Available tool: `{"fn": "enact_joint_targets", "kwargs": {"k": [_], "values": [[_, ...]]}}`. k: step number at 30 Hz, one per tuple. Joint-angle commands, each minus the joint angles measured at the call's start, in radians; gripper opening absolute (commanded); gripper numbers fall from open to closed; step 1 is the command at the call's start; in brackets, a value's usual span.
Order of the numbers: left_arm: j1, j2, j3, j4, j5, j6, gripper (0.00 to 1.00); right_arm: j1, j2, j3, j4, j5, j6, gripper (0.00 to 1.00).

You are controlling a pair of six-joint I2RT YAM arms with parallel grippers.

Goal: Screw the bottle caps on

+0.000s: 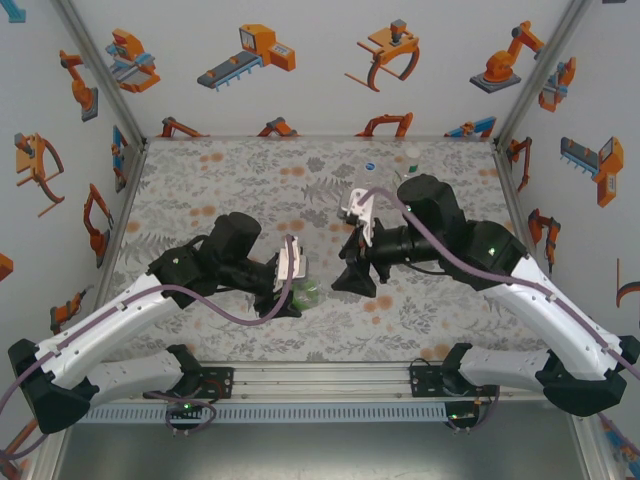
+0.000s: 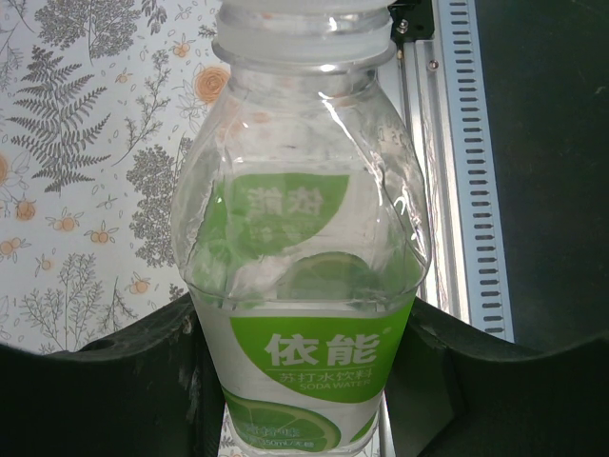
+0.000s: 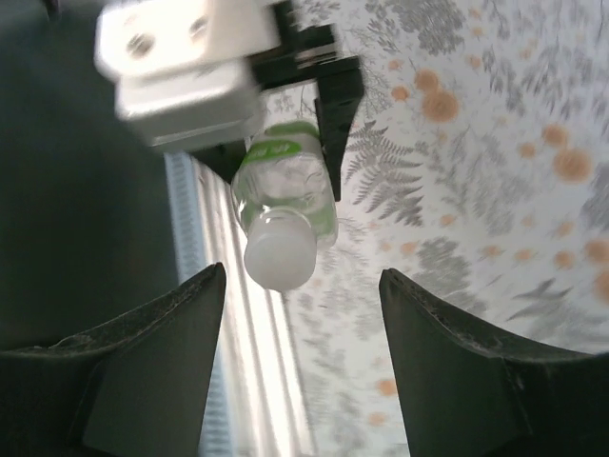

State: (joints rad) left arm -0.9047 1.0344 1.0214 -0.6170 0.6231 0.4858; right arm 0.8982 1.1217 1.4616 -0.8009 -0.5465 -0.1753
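Clear plastic bottle, green-and-white label reading "依能 SODA WATER", is sitting clamped in left gripper over near-centre of floral table. White round plastic cap is sitting on its neck, facing right gripper, jaws standing apart, gripping nothing.

White arms with black joints and purple cables.

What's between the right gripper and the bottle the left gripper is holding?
Nothing. In the right wrist view the right gripper, fingers open, faces the bottle and its white cap across a bare gap.
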Motion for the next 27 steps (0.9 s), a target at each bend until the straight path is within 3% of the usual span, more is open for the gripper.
{"fn": "enact_joint_targets", "kwargs": {"k": [1,5,27], "values": [[-0.007,-0.005,0.021,0.017,0.032,0.011,0.00,-0.002,-0.006,0.019,-0.080,-0.159,-0.462,0.60],[-0.007,-0.004,0.020,0.023,0.033,0.007,0.00,-0.001,-0.014,-0.003,-0.056,-0.202,-0.583,0.58],[-0.008,-0.005,0.022,0.033,0.039,-0.001,0.00,0.036,0.024,-0.055,0.005,-0.187,-0.579,0.44]]}}
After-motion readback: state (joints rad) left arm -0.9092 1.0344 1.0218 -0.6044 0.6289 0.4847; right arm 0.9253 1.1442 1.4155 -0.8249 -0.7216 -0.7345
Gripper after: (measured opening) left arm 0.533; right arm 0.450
